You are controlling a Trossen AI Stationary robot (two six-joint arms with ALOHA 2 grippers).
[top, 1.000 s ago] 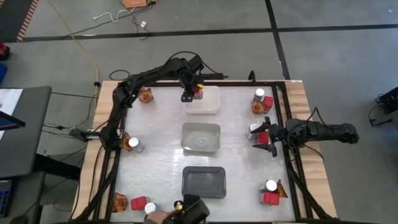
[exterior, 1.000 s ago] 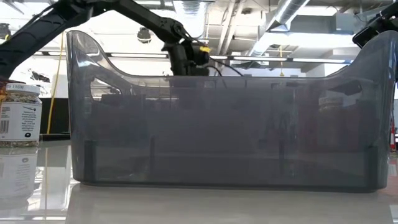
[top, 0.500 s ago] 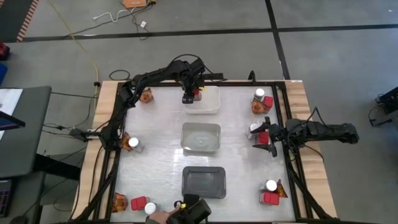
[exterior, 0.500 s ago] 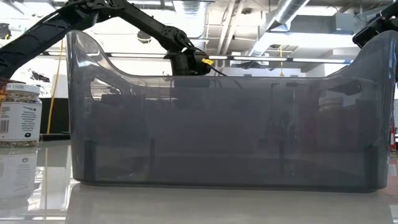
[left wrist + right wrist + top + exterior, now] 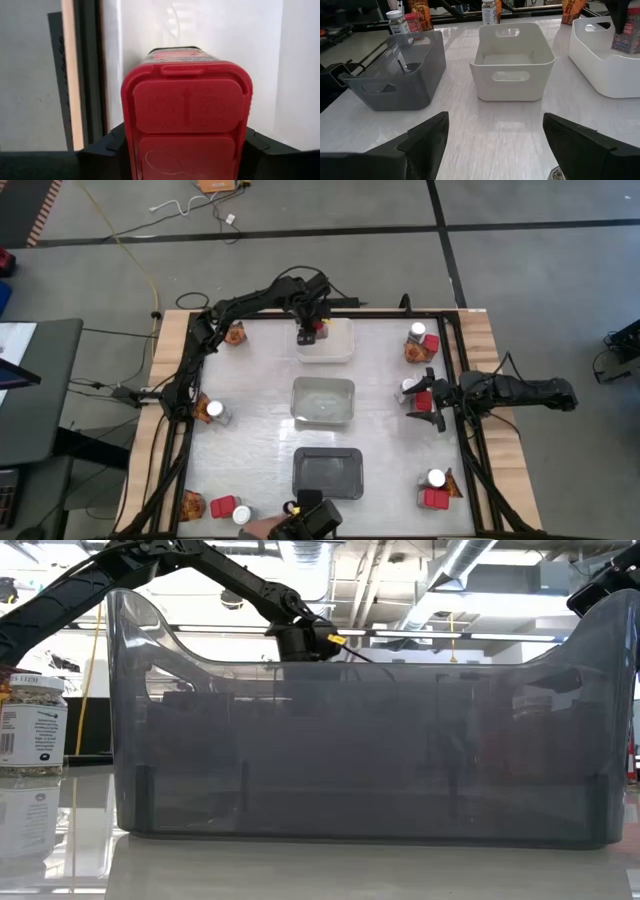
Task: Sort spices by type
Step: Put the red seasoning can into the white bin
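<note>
Glossy white desk (image 5: pixel 250 410) carries three rectangular trays in a row. Between the left hand's (image 5: pixel 310 335) fingers sits a red boxy spice container (image 5: pixel 186 120), gripped over the white tray (image 5: pixel 335 350). Right hand (image 5: pixel 432 402), spread wide, waits beside a jar and red container.

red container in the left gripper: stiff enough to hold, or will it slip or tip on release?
The red container looks like rigid moulded plastic, so probably no crushing. Smooth sides between the left gripper fingers could slip. Tall and narrow, it may tip when released into the white tray.
</note>
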